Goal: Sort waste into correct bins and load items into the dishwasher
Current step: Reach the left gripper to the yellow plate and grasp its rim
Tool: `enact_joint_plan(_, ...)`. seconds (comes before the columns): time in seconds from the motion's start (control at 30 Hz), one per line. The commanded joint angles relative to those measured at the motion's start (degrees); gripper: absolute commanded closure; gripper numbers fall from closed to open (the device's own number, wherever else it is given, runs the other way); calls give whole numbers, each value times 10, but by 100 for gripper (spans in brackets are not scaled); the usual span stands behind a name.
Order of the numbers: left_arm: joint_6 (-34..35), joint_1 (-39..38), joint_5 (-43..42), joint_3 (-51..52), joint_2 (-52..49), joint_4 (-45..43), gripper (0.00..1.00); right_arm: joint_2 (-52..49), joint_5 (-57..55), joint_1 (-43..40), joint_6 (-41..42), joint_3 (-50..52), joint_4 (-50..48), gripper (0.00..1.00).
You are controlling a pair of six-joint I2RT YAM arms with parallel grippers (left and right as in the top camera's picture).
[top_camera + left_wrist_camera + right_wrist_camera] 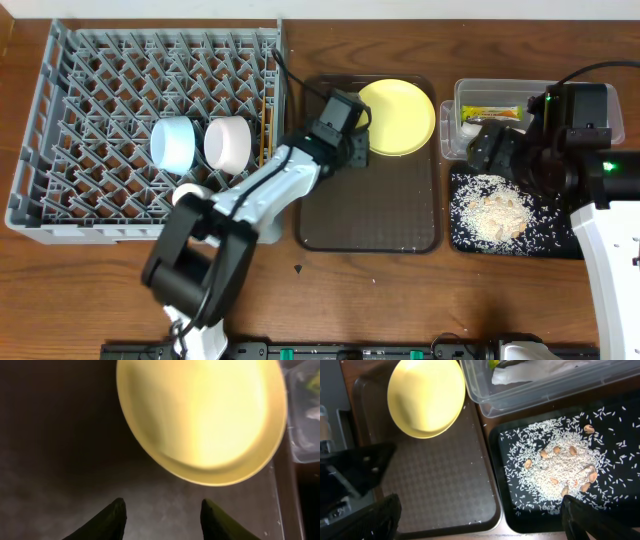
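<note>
The yellow plate (397, 116) lies at the far right of the dark brown tray (368, 215). My left gripper (358, 148) hovers open just short of the plate's (200, 415) near rim, its fingers (112, 520) empty. In the grey dish rack (60, 130) stand a light blue bowl (172, 143), a white bowl (228, 142) and the chopsticks (265, 125). The clear tub (462, 92) holds the green-and-yellow wrapper (497, 113) and a white scrap (468, 128). Rice crumbs (495, 210) cover the black tray (565, 245). My right gripper (487, 148) hangs wide open between tub and black tray, holding nothing.
The right wrist view has the plate (426, 397), the brown tray (435, 475), the tub (485, 390), the rice (555, 467) and my left arm (355, 470) at its left edge. A small dark speck (298, 268) lies on the wooden table (400, 290).
</note>
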State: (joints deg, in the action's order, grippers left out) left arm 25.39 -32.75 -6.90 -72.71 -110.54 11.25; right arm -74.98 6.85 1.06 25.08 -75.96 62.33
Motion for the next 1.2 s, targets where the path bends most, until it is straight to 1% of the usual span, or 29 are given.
enact_joint_plan(0.0,41,0,-5,1,-19,-26,51,0,3,1,2,-4,1,1)
enact_joint_plan(0.2,66,-1,-4,1,-53,-83,51,0,3,1,2,-4,1,1)
enact_joint_plan(0.4,66,-1,-4,1,-82,-89,52,0,3,1,2,-4,6,1)
enact_joint_plan(0.47,66,-1,-4,1,-83,-87,57,0,3,1,2,-4,6,1)
enact_joint_plan(0.5,66,-1,-4,1,-83,-85,61,0,3,1,2,-4,6,1)
enact_joint_plan(0.57,64,-1,-3,1,-83,-77,74,0,3,1,2,-4,6,1)
enact_joint_plan(0.63,50,0,8,1,-83,-48,87,0,3,1,2,-4,6,1)
enact_joint_plan(0.67,39,-1,17,1,-83,-29,89,0,3,1,2,-4,7,1)
enact_joint_plan(0.73,10,1,36,1,-79,20,90,0,3,1,2,-4,9,1)
enact_joint_plan(0.87,-25,4,52,1,-66,82,90,0,3,1,2,-4,9,1)
enact_joint_plan(0.97,-27,6,52,1,-64,103,90,0,3,1,2,-4,9,1)
enact_joint_plan(1.0,-27,7,52,1,-64,106,85,0,3,1,2,-4,9,1)
enact_joint_plan(1.03,-27,7,52,1,-64,108,72,0,3,1,2,-4,9,1)
enact_joint_plan(1.07,-27,8,52,1,-64,110,57,0,3,1,2,-4,9,1)
enact_joint_plan(1.1,-27,9,52,1,-64,110,55,0,3,1,2,-4,9,1)
enact_joint_plan(1.17,-28,10,45,1,-64,106,55,0,3,1,2,-4,9,1)
